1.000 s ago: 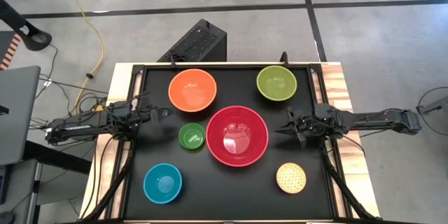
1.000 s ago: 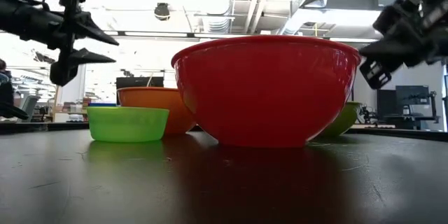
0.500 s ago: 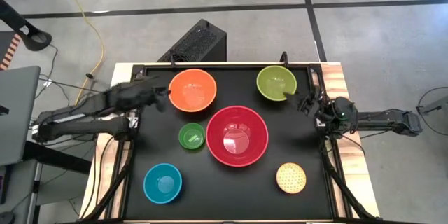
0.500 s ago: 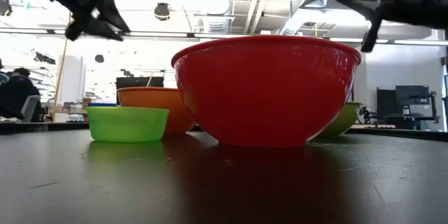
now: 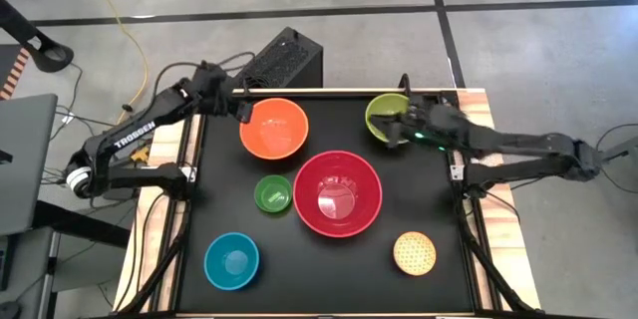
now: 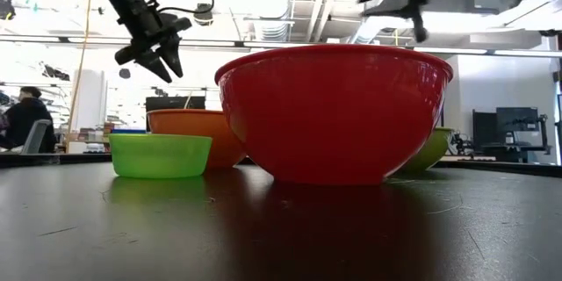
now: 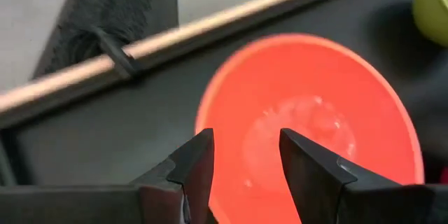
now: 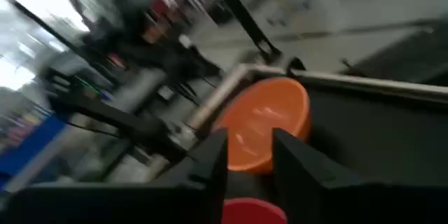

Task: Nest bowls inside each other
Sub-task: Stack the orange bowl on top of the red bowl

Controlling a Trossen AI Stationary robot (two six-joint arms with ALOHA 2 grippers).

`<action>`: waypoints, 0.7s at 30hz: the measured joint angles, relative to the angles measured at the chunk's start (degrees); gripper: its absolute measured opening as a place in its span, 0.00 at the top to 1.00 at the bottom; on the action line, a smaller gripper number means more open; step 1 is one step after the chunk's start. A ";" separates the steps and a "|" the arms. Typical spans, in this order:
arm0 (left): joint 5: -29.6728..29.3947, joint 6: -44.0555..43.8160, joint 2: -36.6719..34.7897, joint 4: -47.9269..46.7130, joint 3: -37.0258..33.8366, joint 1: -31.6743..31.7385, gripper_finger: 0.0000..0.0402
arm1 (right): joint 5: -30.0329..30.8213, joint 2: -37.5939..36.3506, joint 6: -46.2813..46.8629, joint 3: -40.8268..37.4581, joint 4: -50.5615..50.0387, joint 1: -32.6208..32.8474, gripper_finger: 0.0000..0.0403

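Note:
Six bowls rest on their bases on the black table: orange [image 5: 273, 128] at the far left, olive green [image 5: 389, 112] at the far right, large red [image 5: 337, 192] in the middle, small bright green [image 5: 273, 194] just left of it, teal [image 5: 231, 260] and dotted yellow [image 5: 414, 253] near the front. My left gripper [image 5: 242, 111] hangs open in the air beside the orange bowl's [image 7: 315, 119] far-left rim, slanting down. My right gripper [image 5: 393, 132] hovers open above the olive green bowl's near-left side, pointing almost level toward the orange bowl [image 8: 267, 131]. Neither holds anything.
The table has a raised black frame [image 5: 449, 135] and wooden side strips. A black box [image 5: 282, 58] stands on the floor behind the far edge, with cables beside the left arm. A person [image 6: 26, 118] sits far off in the room.
Both arms have swung toward the table's far edge, the right one rising well up. My left gripper has gone to the orange bowl's far-left rim and tipped downward. My right gripper has gone above the olive green bowl. No bowl has moved.

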 joint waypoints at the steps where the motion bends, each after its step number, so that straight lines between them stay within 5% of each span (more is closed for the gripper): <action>1: -0.03 0.56 -0.01 -0.11 0.21 0.70 0.62 | -0.02 3.09 -0.42 2.68 -2.10 -0.42 0.63; 9: -1.11 0.61 -0.98 -5.70 0.19 3.84 0.62 | -0.25 28.33 -4.53 25.40 -16.92 -3.48 0.40; 21: -3.89 0.16 -3.59 -10.85 0.14 3.84 0.62 | -2.94 57.57 -11.19 56.58 -35.58 -6.44 0.38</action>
